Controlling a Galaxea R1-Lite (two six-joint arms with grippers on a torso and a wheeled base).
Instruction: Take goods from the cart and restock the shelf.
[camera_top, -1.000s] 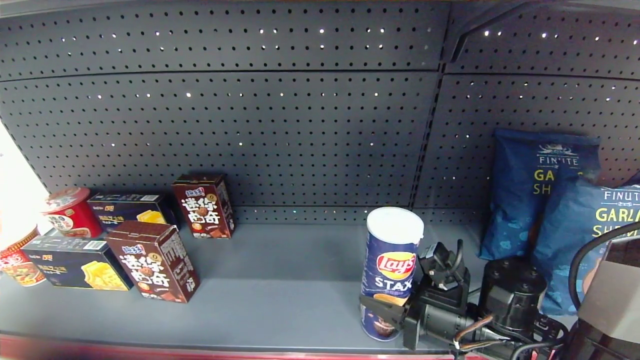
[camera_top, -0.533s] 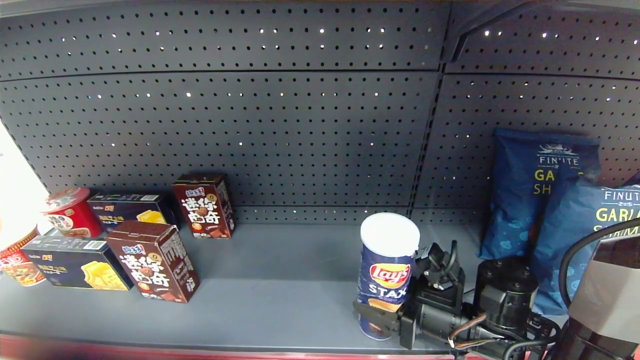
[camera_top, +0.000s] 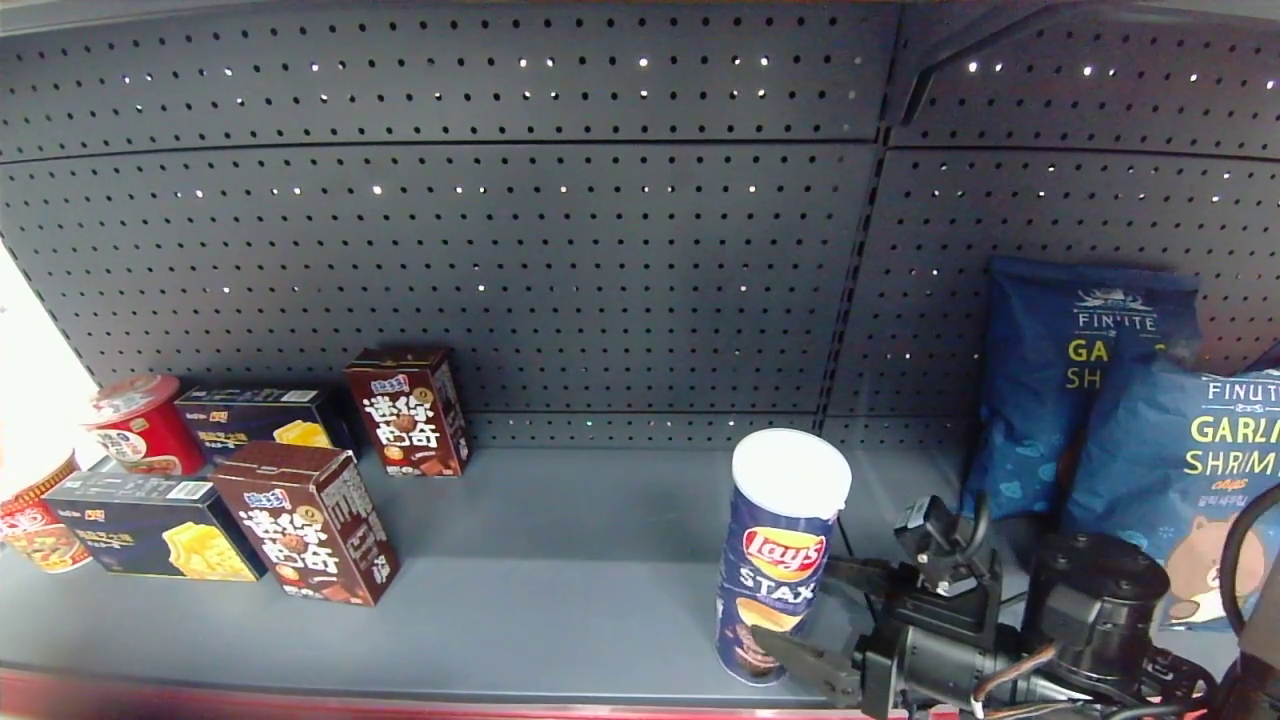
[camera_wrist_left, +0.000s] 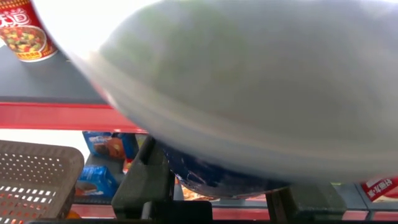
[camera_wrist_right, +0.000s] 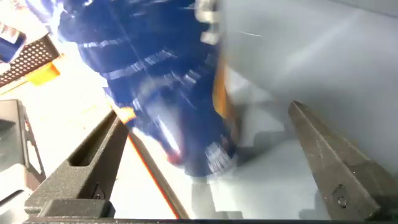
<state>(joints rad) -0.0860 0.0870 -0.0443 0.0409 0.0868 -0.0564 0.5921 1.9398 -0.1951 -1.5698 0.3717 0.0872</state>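
Canister (camera_top: 782, 560) stands upright on shelf (camera_top: 560, 580), just ahead of wide-spread right tool (camera_top: 835, 615).

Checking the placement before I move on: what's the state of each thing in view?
Chips can: upright on shelf, lid on.
Right claw: open, straddling the can.
Left claw: shut on a white-lidded blue container.
Brown boxes: upright, closed.
Blue bags: standing, closed.
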